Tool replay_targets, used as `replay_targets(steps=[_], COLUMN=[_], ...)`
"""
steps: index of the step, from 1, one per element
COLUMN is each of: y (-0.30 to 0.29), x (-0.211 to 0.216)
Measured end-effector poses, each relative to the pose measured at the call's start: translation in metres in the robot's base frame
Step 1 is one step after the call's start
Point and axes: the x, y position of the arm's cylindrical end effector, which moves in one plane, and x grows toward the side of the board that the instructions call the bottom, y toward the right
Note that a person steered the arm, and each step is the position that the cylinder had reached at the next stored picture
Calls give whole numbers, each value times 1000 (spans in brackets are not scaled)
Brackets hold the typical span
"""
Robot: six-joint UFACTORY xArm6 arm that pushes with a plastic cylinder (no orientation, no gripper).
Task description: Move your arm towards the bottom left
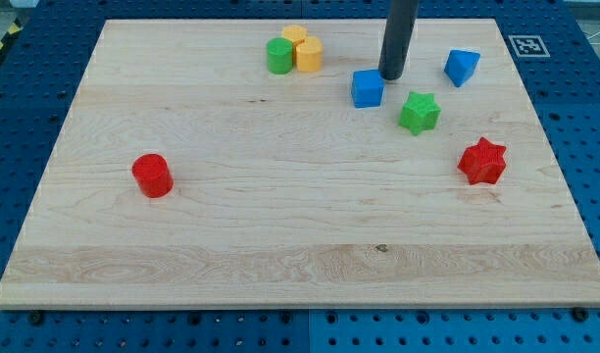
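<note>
Scanning from the view's left, the red cylinder (152, 176) stands alone on the wooden board (280, 245), well apart from everything else and closest to the bottom-left region I am meant to head for. Further right, near the view's top, the green cylinder (278, 56) sits touching two yellow blocks close together, a hexagonal one behind and a rounded one in front. Right of those comes the blue cube (368, 88), and my tip (392, 75) rests just beside its upper right corner, so close that I cannot tell whether they touch. There is no gripper on this rod, so nothing opens or closes and nothing is clamped. Past my tip lie the green star (419, 113), the blue block (461, 67) with an angled shape near the top, and the red star (482, 162) furthest right. Since the goal is only to bring the arm toward the bottom left, I judge the clean way is to avoid ploughing straight through the blue cube, which lies directly on the diagonal; skirting around it first, then sweeping across the bare middle of the board, should keep every block undisturbed, and stopping short of the red cylinder would avoid nudging it
</note>
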Motion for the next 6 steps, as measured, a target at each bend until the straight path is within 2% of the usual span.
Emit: replay_targets(steps=[3,4,6], y=[-57,-78,-151], x=[-39,-19,105])
